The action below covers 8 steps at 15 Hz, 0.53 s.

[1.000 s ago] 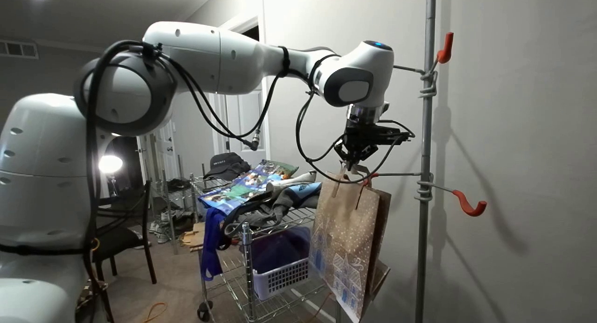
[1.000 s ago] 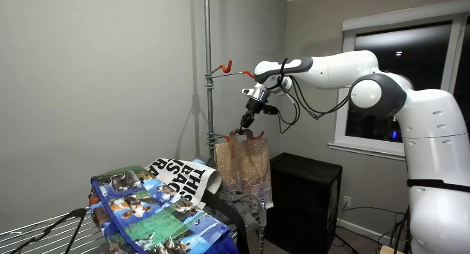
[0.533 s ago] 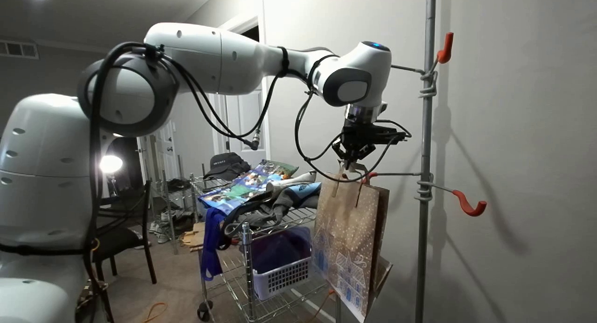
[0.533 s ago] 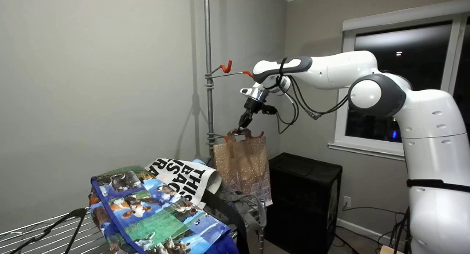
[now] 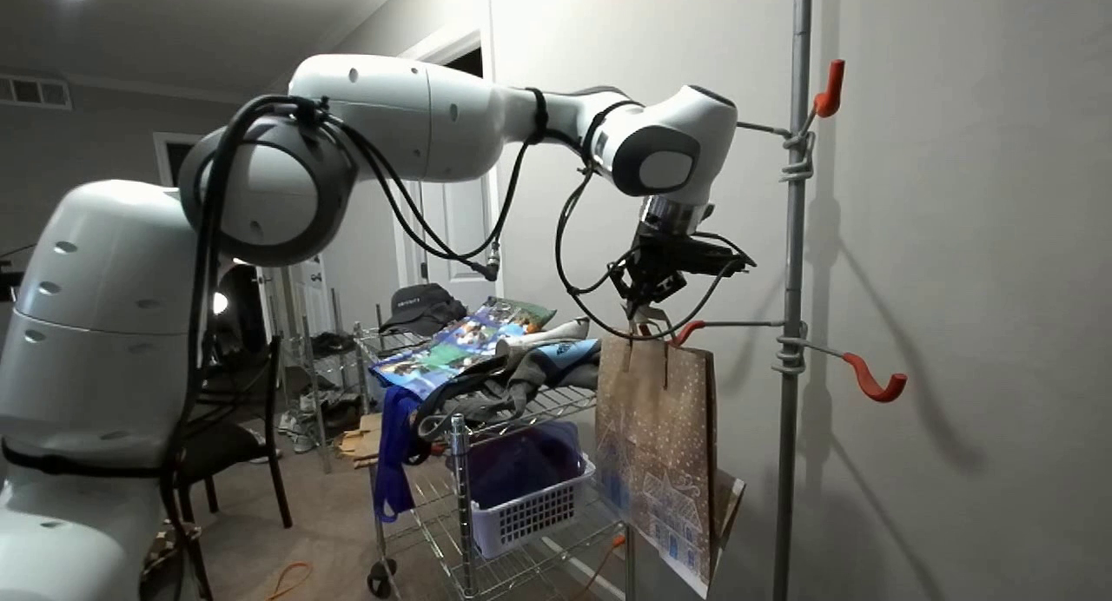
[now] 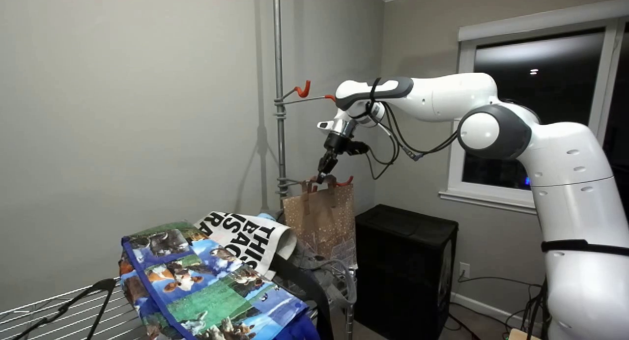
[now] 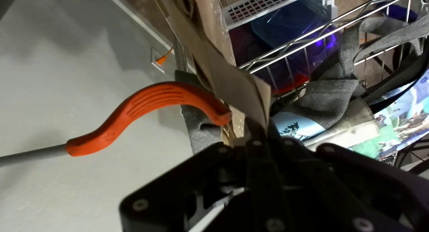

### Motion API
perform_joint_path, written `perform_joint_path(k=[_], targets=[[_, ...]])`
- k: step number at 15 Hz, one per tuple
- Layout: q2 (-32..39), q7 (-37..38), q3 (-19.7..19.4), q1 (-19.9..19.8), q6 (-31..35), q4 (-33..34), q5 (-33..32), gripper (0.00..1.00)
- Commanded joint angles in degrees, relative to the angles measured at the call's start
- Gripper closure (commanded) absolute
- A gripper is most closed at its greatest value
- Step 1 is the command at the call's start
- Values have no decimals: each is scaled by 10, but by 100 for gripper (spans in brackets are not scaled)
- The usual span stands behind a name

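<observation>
Bag (image 6: 324, 227) below hand (image 6: 322, 177), handle (image 7: 231, 82) pinched, nr hook (image 7: 147, 106)

The room appears to belong to a home, shown by dull brown carpet (image 5: 334, 531), a white panelled door (image 5: 465, 210), a white-framed glass window (image 6: 545, 70), a dark-framed chair with black seat (image 5: 228, 443)

The paper bag (image 5: 651, 436) is brown, with white dots and white-and-blue printed houses (image 5: 667, 514) on its lower face. In an exterior view it hangs mouth up, right of center in the frame's lower half, tilted slightly so that its base points lower right, where a folded panel (image 5: 730, 501) projects. At the center of an exterior view, 2 handle straps (image 6: 306, 202) descend its upper face. The wrist view shows the handle (image 7: 228, 81) twisted and pinched near center.
</observation>
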Motion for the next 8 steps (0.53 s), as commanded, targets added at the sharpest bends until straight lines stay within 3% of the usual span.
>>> perform_joint_path(k=[1, 8], targets=[[25, 25, 9, -11, -4, 39, 10, 96], [22, 46, -5, 12, 145, 17, -1, 96]])
